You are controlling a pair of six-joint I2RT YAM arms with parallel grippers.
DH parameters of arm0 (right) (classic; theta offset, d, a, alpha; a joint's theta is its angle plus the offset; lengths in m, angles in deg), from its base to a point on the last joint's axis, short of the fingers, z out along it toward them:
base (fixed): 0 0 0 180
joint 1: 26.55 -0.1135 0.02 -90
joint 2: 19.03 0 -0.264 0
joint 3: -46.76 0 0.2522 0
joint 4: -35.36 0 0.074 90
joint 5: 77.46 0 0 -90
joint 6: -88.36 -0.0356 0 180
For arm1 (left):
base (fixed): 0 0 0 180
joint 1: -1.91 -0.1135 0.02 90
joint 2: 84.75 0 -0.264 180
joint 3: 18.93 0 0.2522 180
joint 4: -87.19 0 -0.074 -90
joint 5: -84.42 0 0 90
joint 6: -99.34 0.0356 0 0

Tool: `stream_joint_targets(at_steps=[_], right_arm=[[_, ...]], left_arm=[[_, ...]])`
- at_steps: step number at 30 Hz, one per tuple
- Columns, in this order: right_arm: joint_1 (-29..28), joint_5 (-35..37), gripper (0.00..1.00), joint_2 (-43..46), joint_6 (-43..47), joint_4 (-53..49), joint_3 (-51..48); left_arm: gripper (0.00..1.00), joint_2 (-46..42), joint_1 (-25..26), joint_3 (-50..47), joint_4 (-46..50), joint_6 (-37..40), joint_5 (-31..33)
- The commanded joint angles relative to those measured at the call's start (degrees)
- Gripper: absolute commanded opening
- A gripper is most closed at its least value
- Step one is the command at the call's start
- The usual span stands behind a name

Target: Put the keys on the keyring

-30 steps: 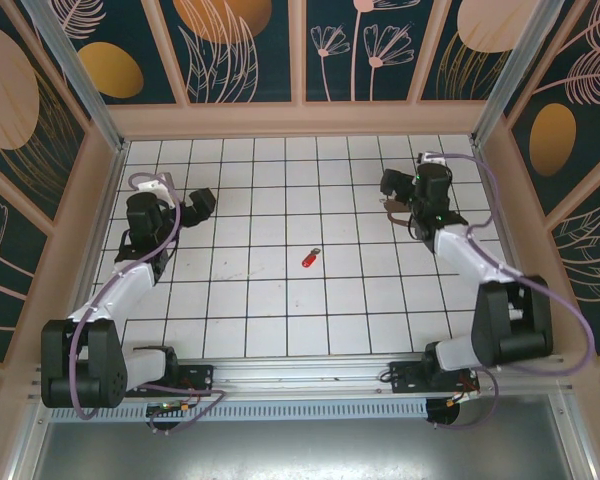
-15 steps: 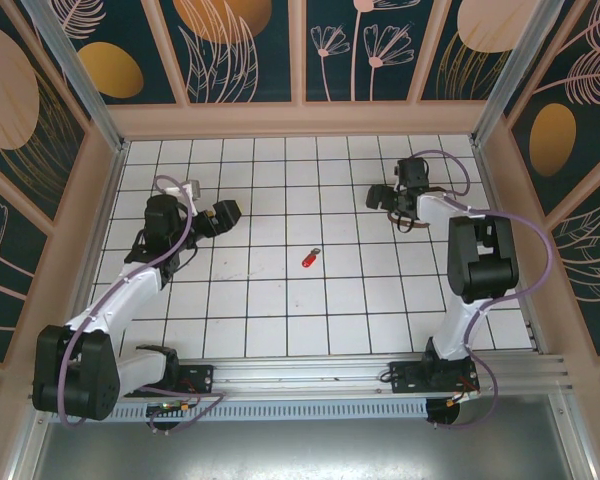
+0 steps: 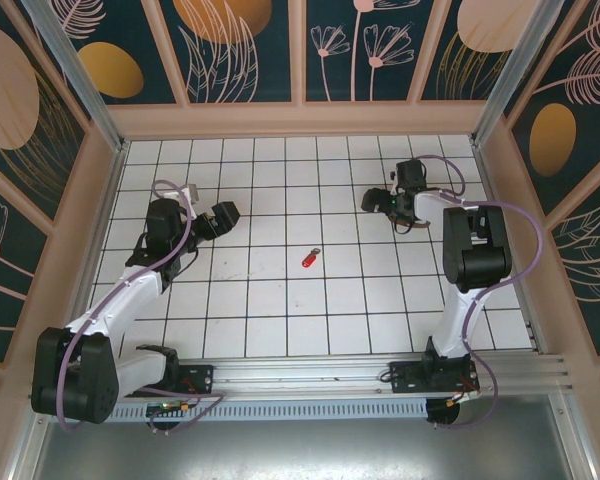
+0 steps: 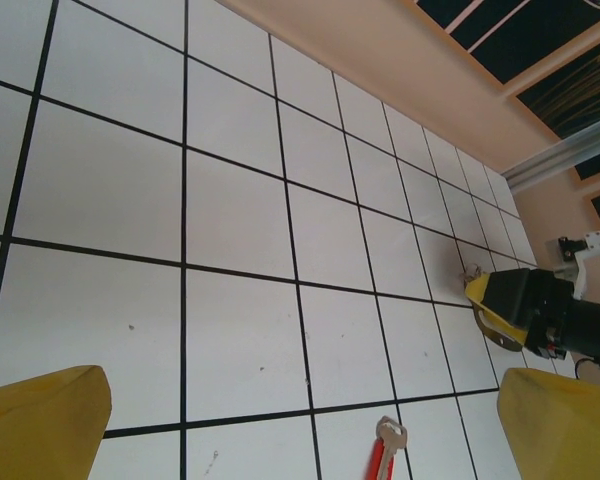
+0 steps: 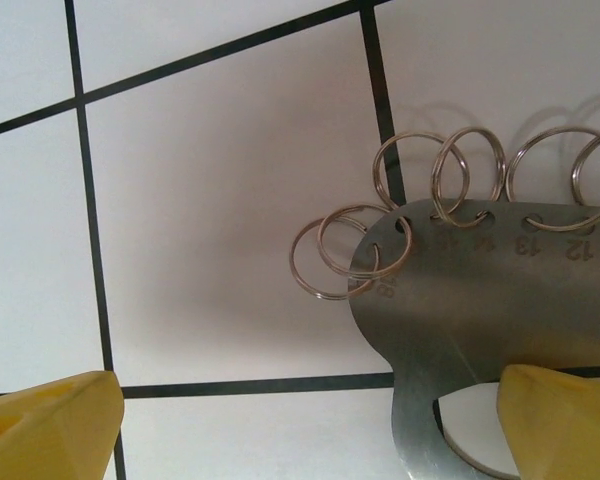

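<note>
A tiny red-headed key (image 3: 310, 257) lies mid-table with a small silvery key (image 4: 390, 436) resting on it; the left wrist view has them at its bottom edge. My left gripper (image 3: 223, 217) hovers left of them, open, with its yellow fingertips (image 4: 42, 418) wide apart and nothing between. The keyring (image 5: 480, 300) is a flat grey metal loop with numbered holes that carry several thin wire rings. My right gripper (image 3: 378, 198) stands low over it, open. One yellow fingertip (image 5: 565, 420) lies against the plate and the other is far to the left.
The white tiled floor (image 3: 280, 310) is walled by a tan rim (image 3: 300, 118) on three sides. My right gripper (image 4: 520, 300) also shows at the right edge of the left wrist view, near the side wall.
My left gripper swung right, toward the keys. The right arm folded its elbow up and its gripper shifted a little left, staying over the keyring. The keys did not move.
</note>
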Motion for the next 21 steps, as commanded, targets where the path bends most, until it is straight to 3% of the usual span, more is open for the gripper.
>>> stream_joint_targets(at_steps=[1,15,21], right_arm=[[-0.9,-3.0,0.97,-0.2,-2.0,0.6,-2.6],[-11.7,-8.2,0.97,8.3,-7.8,4.3,-15.5],[-19.1,-9.2,0.96,10.6,-10.5,4.4,-19.1]], left_arm=[[0.99,-0.4,0.4,0.1,-1.5,-0.9,1.4],[0.99,-0.3,0.4,0.3,-1.2,-0.6,1.2],[0.99,-0.7,0.4,0.1,-0.3,0.1,1.8]])
